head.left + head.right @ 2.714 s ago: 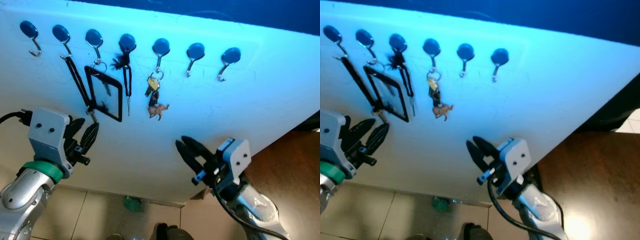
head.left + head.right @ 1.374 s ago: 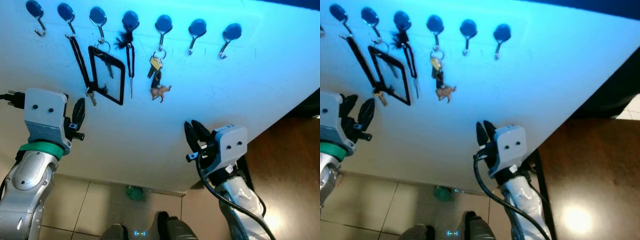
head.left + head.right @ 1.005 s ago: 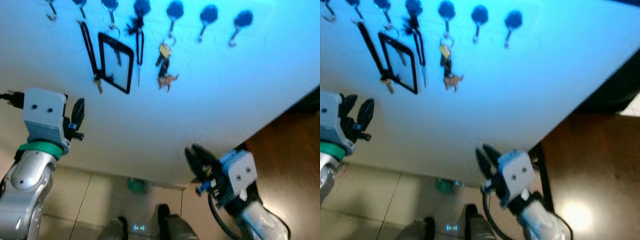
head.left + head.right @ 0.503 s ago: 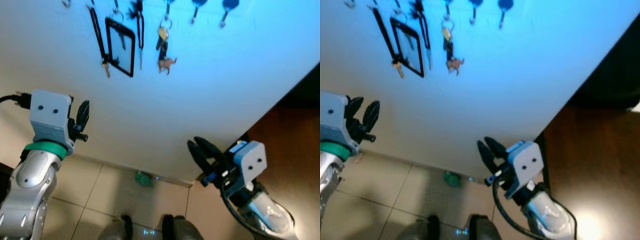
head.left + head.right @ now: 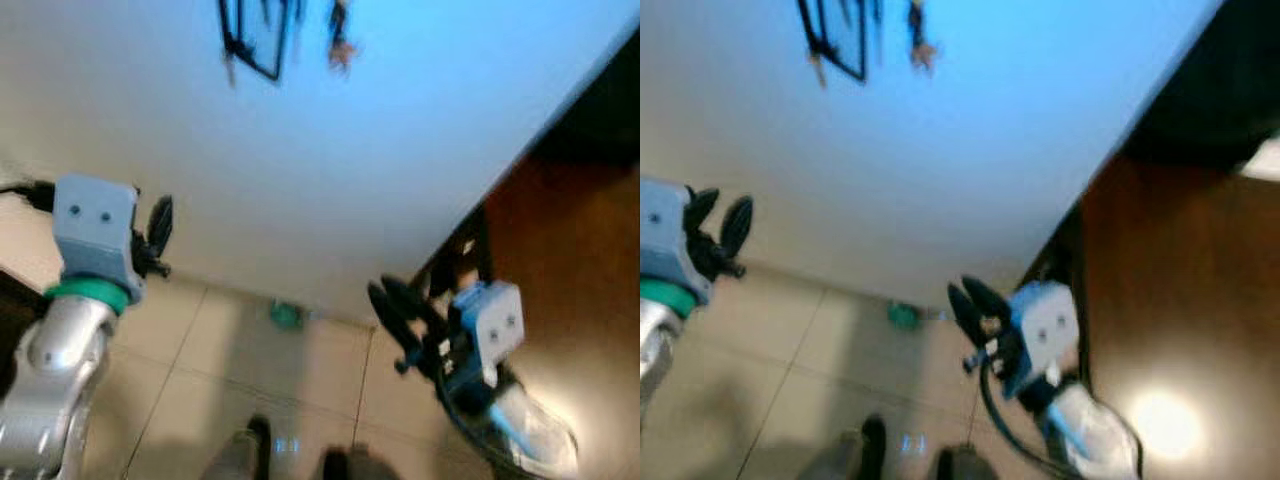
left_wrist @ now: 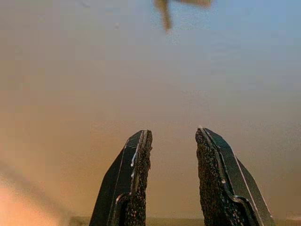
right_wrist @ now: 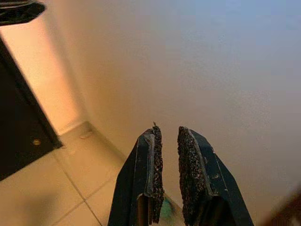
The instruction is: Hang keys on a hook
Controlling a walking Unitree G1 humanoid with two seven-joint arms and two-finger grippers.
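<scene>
You saw left gripper (image 6: 171,141) part open, holding nothing, facing wall (image 5: 330,170). Right gripper (image 7: 167,141) nearly closed, small gap, holding nothing, down at table height. Keys (image 5: 340,35) hung blurry, high on wall, well apart from both.

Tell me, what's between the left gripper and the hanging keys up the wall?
Bare white wall, per the left eye view, between the left gripper and the blurred keys.
</scene>
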